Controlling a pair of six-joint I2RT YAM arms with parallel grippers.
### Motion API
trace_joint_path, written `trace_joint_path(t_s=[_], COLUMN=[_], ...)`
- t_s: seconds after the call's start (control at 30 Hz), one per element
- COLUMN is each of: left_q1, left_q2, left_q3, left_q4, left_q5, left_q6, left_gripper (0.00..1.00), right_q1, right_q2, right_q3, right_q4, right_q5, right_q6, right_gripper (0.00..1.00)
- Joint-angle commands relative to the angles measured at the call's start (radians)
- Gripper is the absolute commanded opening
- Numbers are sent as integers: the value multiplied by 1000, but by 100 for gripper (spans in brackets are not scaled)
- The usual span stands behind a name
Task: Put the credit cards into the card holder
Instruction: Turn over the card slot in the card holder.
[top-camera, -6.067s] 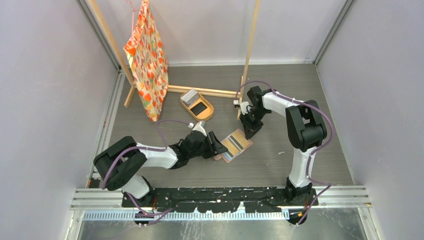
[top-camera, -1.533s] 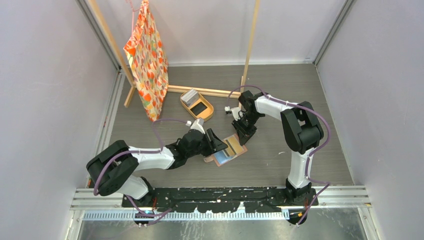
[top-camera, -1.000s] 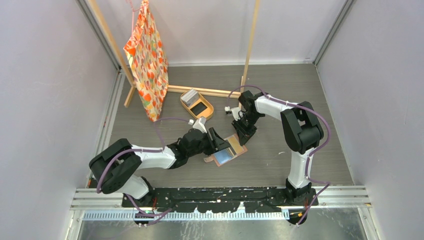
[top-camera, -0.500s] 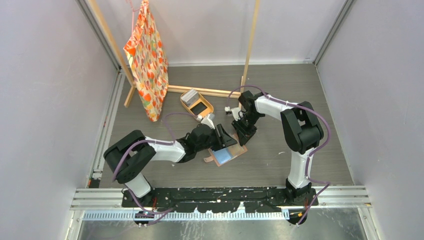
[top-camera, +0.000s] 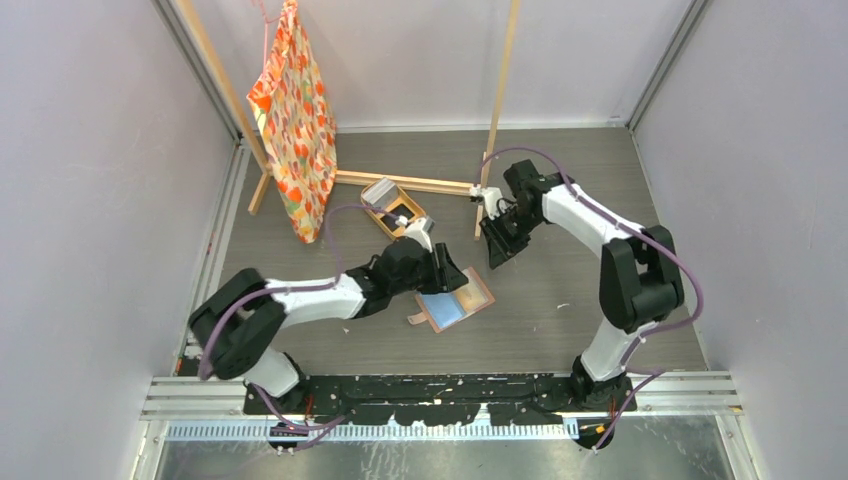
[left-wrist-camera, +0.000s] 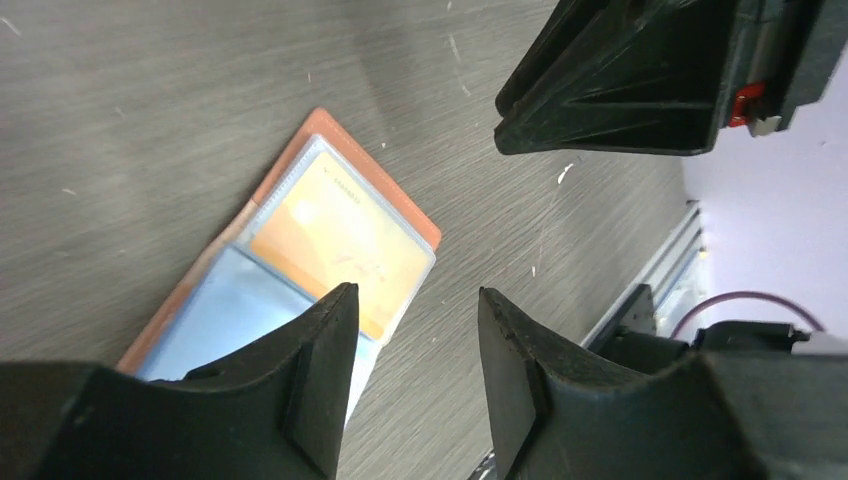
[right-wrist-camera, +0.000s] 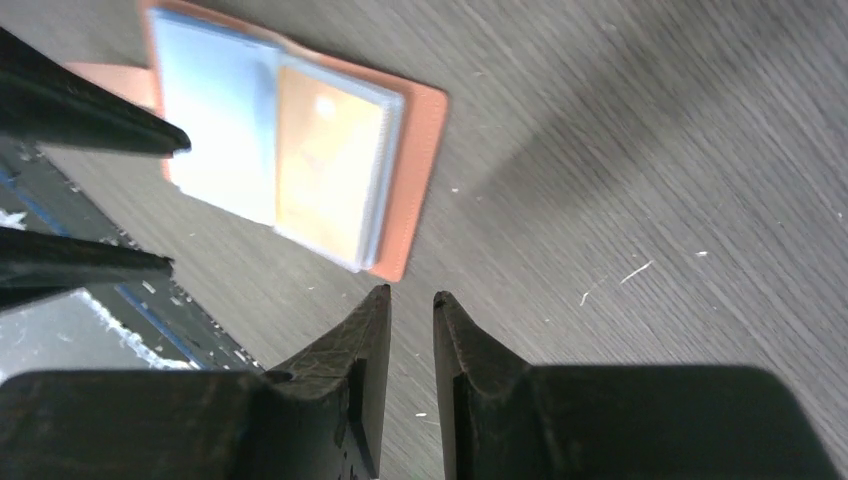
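Both sets of jaws apart, empty, over grey wood-grain table; pale walls around.

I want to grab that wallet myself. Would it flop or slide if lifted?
The card holder lies open and flat, so it would probably flop at its fold. Its inside looks glossy, so a grip might slip. It looks thin, so likely light.

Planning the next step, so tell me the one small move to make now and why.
Probably swing the left gripper toward the grey card stack in the oval tan tray to fetch another card. It hangs open and empty above the open salmon-brown leather card holder, whose pockets already show a blue card and an orange card.
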Motion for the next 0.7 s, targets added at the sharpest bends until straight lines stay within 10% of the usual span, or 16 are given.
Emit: trace_joint_path(t_s=[0.0,0.27,0.5,0.67], left_q1=[8,89,330,362], left_q2=[-227,-507,-399,-134], left_q3=[55,-22,205,562], left_q4=[-205,-267,-459,-743], left_q5=[-124,-212,16,-116], left_q6=[292,577,768,1046], left_gripper=[50,99,100,100], right_q1=[-2,0,0,-10], right_q2=[-158,-334,-310,-329], right_q3=[-42,-233,-218,-200], right_q4=[45,51,1,-23], right_q5=[-177,-487,-409,-367], right_q6=[-85,-549,-652,-659], right_gripper=[28,29,29,29])
